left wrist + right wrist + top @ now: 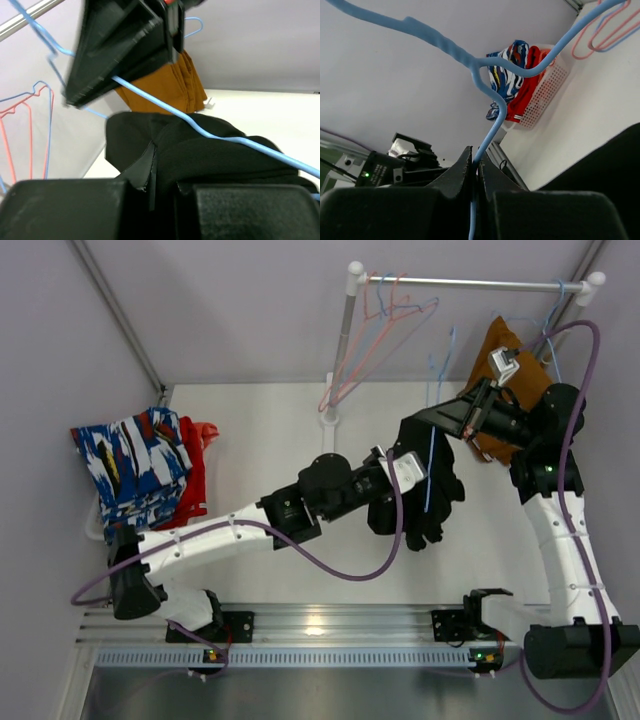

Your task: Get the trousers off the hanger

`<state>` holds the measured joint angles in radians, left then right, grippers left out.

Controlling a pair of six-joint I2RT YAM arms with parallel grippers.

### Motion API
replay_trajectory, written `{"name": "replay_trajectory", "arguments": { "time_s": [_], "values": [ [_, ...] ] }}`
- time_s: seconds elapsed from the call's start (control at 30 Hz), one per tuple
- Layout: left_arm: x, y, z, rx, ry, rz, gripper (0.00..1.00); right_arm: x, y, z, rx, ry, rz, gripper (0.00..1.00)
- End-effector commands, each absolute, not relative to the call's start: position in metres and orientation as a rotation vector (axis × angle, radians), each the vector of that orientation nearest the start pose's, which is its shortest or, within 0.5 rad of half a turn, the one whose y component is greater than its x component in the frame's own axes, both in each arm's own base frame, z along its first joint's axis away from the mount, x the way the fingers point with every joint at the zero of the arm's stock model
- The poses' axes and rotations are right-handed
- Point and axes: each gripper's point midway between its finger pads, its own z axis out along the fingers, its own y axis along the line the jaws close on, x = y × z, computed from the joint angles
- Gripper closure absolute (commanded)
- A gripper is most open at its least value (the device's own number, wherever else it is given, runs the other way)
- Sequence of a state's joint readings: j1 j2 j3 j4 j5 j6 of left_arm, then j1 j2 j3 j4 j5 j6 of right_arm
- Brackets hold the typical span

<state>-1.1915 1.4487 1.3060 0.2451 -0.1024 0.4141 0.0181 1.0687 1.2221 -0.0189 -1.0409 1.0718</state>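
left gripper (pixel 408 473) clamped on the black trousers (pixel 422 508), a fold pinched between its fingers (pixel 142 167). cloth is draped over the blue hanger (pixel 431 462) mid-table, off the rail (pixel 470 283). right gripper (pixel 470 418) closed on the hanger wire below the hook

my read: pull-off step. keep the hanger steady with the right, draw the cloth left and down so it slides off. no yank, thin wire may twist in the grip

around: basket (pixel 546 94) far left holds blue-and-white trousers (pixel 130 465) and red trousers (pixel 195 485), likely drop spot. empty hangers (pixel 370 350) centre. brown trousers (pixel 515 365) hang by the right wrist, 1 snag risk. purple cable (pixel 340 575) loops under the left arm, another
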Motion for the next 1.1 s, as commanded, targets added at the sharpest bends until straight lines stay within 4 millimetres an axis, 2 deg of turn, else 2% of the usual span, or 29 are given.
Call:
{"name": "replay_trajectory", "arguments": {
  "time_s": [0.0,0.13,0.17,0.33,0.37,0.4,0.47,0.5,0.53,0.67,0.73,0.87,0.93,0.97,1.03,1.07],
  "values": [
    [0.198,-0.392,0.517,0.763,0.893,-0.609,1.0,0.264,0.164,0.42,-0.093,1.743,1.49,1.0],
    [0.204,-0.375,0.549,0.689,0.893,-0.568,1.0,0.278,0.15,0.392,-0.024,1.785,1.462,1.0],
    [0.204,-0.368,0.566,0.656,0.878,-0.567,1.0,0.282,0.144,0.387,-0.021,1.789,1.438,1.0],
    [0.204,-0.344,0.612,0.573,0.812,-0.516,1.0,0.291,0.129,0.354,0.007,1.864,1.363,1.0],
    [0.204,-0.333,0.629,0.528,0.799,-0.507,1.0,0.292,0.127,0.348,0.013,1.877,1.35,1.0],
    [0.207,-0.334,0.632,0.52,0.799,-0.492,1.0,0.294,0.124,0.343,-0.002,1.881,1.321,1.0],
    [0.208,-0.317,0.655,0.45,0.775,-0.459,1.0,0.296,0.12,0.33,-0.002,1.911,1.297,1.0],
    [0.21,-0.315,0.66,0.437,0.768,-0.444,1.0,0.295,0.12,0.328,-0.006,1.917,1.292,1.0],
    [0.208,-0.305,0.673,0.412,0.747,-0.423,1.0,0.296,0.119,0.325,-0.01,1.923,1.285,1.0],
    [0.204,-0.28,0.701,0.343,0.695,-0.375,1.0,0.296,0.118,0.317,-0.032,1.942,1.251,1.0],
    [0.205,-0.267,0.709,0.311,0.688,-0.327,1.0,0.295,0.117,0.317,-0.034,1.947,1.247,1.0],
    [0.205,-0.227,0.727,0.229,0.674,-0.233,1.0,0.296,0.116,0.317,-0.045,1.949,1.237,1.0],
    [0.208,-0.201,0.735,0.186,0.669,-0.193,1.0,0.297,0.117,0.32,-0.052,1.945,1.236,1.0],
    [0.217,-0.179,0.739,0.15,0.672,-0.142,1.0,0.298,0.116,0.321,-0.052,1.945,1.234,1.0],
    [0.225,-0.155,0.743,0.105,0.69,-0.106,1.0,0.298,0.116,0.324,-0.056,1.943,1.237,1.0],
    [0.233,-0.135,0.744,0.069,0.693,-0.049,1.0,0.299,0.116,0.324,-0.058,1.944,1.237,1.0]
  ]
}}
